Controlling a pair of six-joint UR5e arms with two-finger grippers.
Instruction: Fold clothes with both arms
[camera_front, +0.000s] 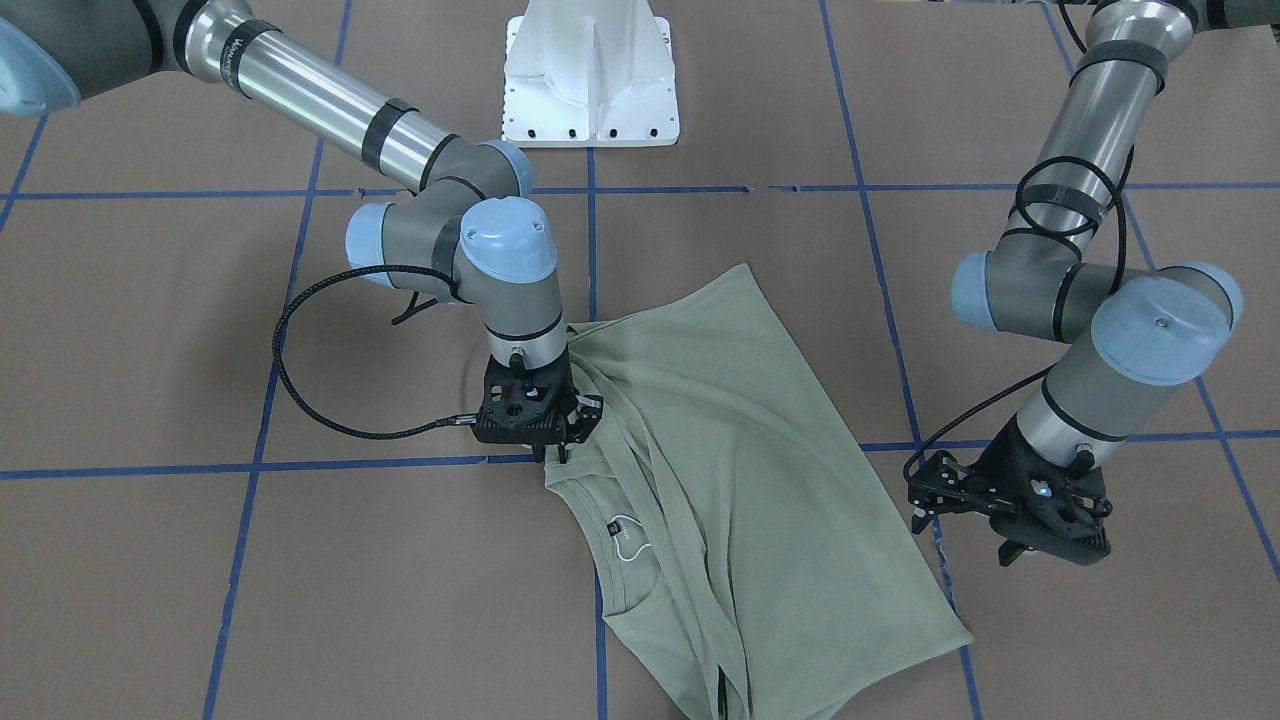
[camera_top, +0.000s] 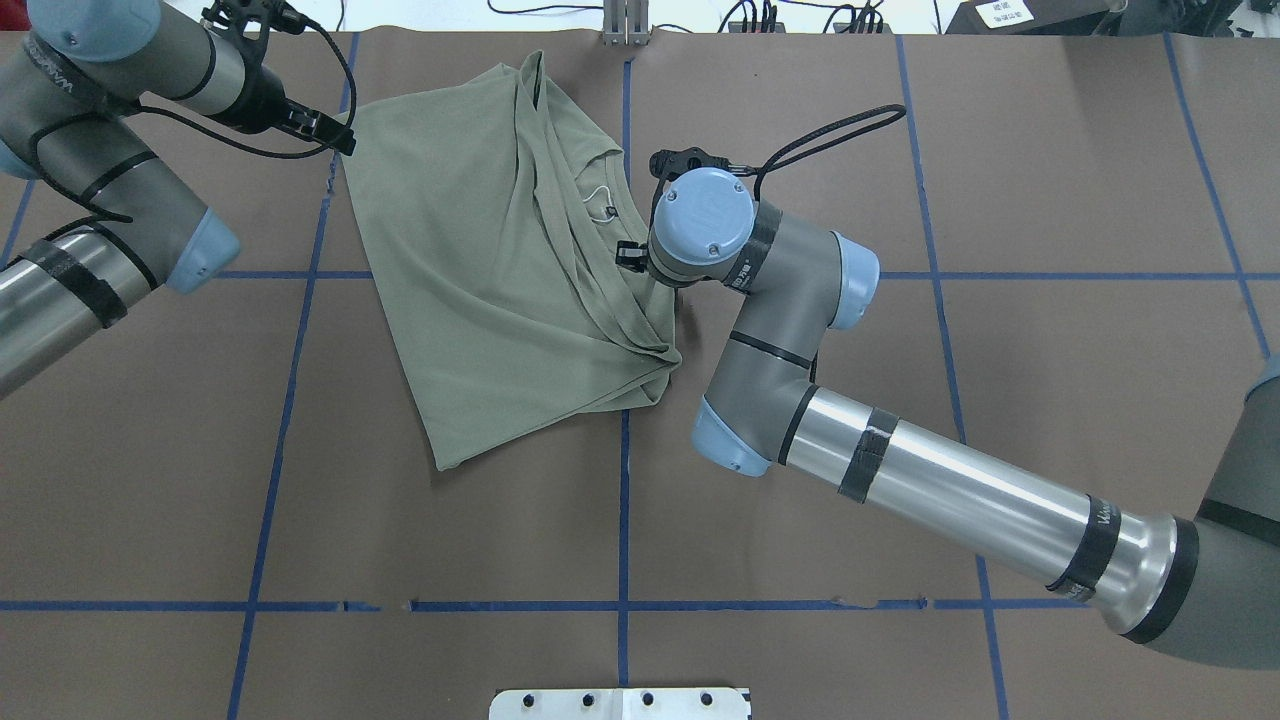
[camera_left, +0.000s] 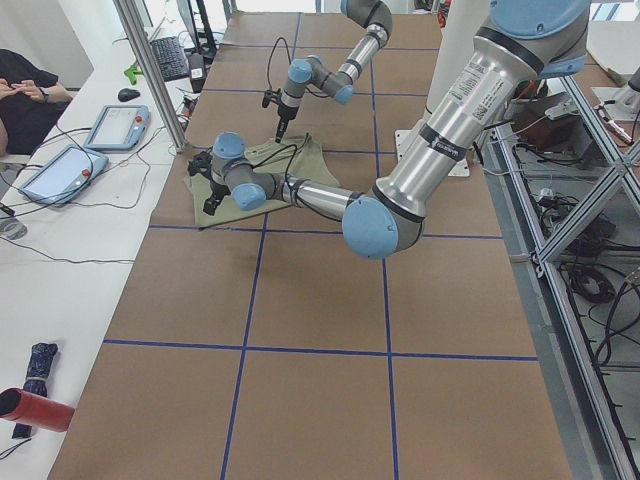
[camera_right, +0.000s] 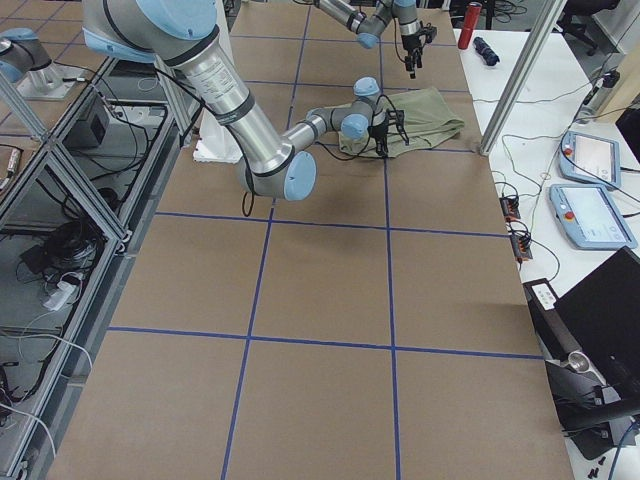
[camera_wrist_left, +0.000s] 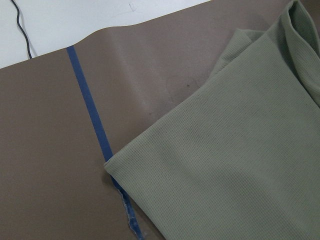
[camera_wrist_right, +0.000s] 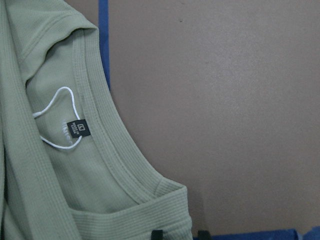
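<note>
Shirt (camera_front: 760, 450) lay half-folded and slantwise on the far, operator side of the table (camera_front: 150, 330), between both grippers; left gripper (camera_front: 965, 535), fingers spread, hung just off its outer corner; right gripper (camera_front: 555, 452), nearer, stood at the shoulder edge beside the neck tag (camera_wrist_right: 78, 128), its fingers closing but not yet gripping.

We're under bright, even overhead light: only soft shadows hug the shirt (camera_front: 740, 470), glare streaks along the right arm (camera_top: 960, 490), the tabletop's (camera_top: 1050, 150) far edge washes out, and both wrist views look crisp.
</note>
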